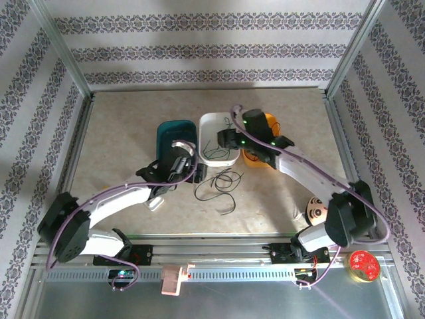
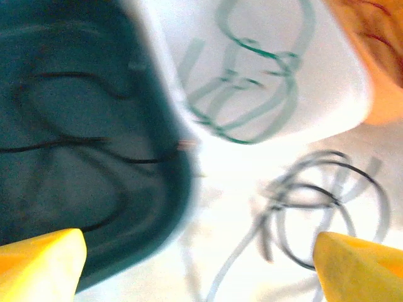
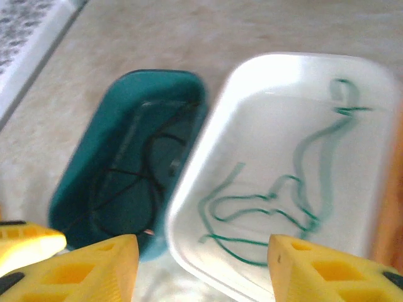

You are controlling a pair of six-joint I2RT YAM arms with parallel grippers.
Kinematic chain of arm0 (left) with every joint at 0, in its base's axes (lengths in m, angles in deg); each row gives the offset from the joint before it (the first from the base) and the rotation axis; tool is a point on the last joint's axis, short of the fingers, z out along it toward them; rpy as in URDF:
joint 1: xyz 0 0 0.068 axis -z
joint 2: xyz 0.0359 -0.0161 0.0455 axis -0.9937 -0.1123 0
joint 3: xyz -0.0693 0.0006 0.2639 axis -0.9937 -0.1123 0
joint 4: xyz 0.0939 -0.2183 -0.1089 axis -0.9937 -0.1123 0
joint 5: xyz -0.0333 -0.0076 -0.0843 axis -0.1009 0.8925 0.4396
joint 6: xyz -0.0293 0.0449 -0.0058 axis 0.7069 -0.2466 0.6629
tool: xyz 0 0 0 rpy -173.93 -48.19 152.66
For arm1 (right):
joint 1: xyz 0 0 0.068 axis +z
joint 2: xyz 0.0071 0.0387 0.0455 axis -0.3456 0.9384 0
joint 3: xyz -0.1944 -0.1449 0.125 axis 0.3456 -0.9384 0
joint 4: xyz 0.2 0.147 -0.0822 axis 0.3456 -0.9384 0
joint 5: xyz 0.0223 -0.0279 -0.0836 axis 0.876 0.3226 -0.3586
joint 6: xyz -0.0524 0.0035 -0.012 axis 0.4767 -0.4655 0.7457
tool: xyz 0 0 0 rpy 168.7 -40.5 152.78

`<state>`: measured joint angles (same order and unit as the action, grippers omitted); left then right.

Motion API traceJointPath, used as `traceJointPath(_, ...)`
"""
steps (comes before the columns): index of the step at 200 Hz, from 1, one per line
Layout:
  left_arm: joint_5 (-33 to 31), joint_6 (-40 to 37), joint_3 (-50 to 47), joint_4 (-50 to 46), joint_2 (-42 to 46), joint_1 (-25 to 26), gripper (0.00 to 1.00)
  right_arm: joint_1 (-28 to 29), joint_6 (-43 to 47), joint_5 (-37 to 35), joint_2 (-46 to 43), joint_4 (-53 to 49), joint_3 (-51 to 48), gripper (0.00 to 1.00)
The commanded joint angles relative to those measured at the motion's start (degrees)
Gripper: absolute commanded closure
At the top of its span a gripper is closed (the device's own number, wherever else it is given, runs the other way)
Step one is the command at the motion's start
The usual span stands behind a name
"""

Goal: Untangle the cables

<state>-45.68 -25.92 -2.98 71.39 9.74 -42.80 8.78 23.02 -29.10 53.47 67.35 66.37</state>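
Count: 3 trays – teal tray [image 1: 178, 125], white tray [image 1: 216, 158], orange tray [image 1: 252, 159]. 1 green cable [image 2: 242, 141], 1 black cable [image 2: 63, 143] in teal, loose black tangle [image 1: 222, 183] on bench [image 1: 126, 139]: looks like 1 cable, maybe 2, blurred.

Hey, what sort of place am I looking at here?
Probably a robot test cell: a table boxed in by patterned panels on a metal frame, two robot arms bolted to a rail, and trays holding loose cables.
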Motion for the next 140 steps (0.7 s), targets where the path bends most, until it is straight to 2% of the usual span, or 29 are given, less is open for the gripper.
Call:
traceJointPath(1, 15.85, -5.22, 3.82, 3.67, -5.42, 1.64, 0.08, -4.16, -3.12, -4.19, -5.49, -0.52, -7.11, 0.43)
traceJointPath(17, 17.76, -5.06, 5.59, 3.71, -9.49, 2.37, 0.09, -7.28, -3.48, -4.1, -9.34, -1.08, -10.55, 0.44)
traceJointPath(54, 14.17, -4.94, 10.54, 2.35, -17.19, 4.08, 0.13, -11.46, -2.81, -3.42, -13.84, -2.87, -13.29, 0.44)
traceJointPath(88, 4.61, -6.24, 15.06, -0.53, -21.98, 6.22, 0.24, -12.55, -2.86, -2.48, -14.66, -2.74, -13.39, 0.44)
traceJointPath(121, 3.17, -6.85, 19.41, -4.38, -26.86, 7.21, 0.33, -12.6, -3.44, -1.99, -14.49, -2.46, -13.35, 0.45)
traceJointPath(140, 2.52, -8.0, 21.07, -6.15, -28.59, 8.47, 0.42, -12.65, -3.6, -2.25, -14.79, -2.52, -13.35, 0.45)
